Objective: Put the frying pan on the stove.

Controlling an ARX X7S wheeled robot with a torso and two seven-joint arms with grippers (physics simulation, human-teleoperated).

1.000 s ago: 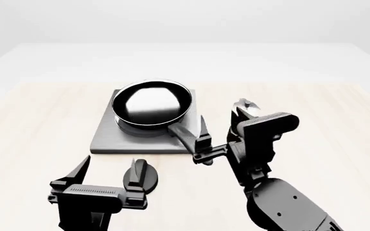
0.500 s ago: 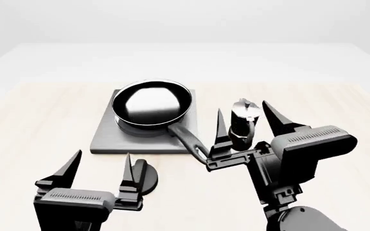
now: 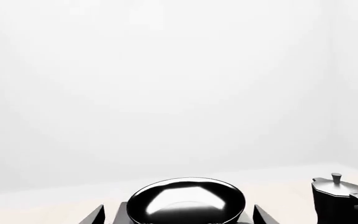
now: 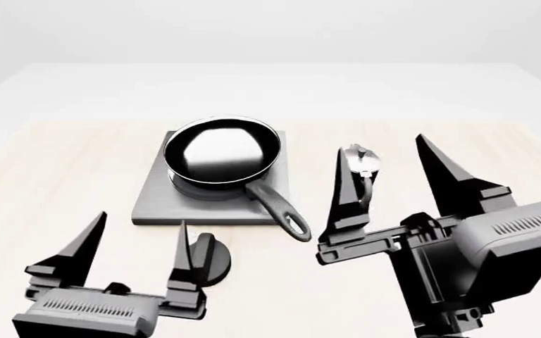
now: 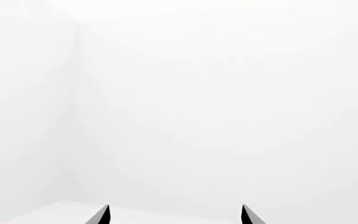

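The frying pan [image 4: 222,151], round, glossy black with a shiny inside, sits on the stove [image 4: 153,201], a flat dark grey square plate. Its long handle [image 4: 278,208] points toward me and ends in a loop past the stove's near edge. The pan also shows in the left wrist view [image 3: 188,202]. My left gripper [image 4: 139,236] is open and empty, near me, left of the handle and apart from it. My right gripper [image 4: 388,158] is open and empty, raised to the right of the handle. The right wrist view shows only its two fingertips [image 5: 101,214] against white.
A small black-and-silver moka pot [image 4: 360,165] stands right of the stove, between my right gripper's fingers in the head view; it also shows in the left wrist view [image 3: 339,200]. A black round knob [image 4: 209,257] lies next to my left gripper. The pale wooden table [image 4: 54,176] spreads around.
My right gripper has pulled back and up toward me. My left gripper has drawn back slightly. The pan stays on the stove.
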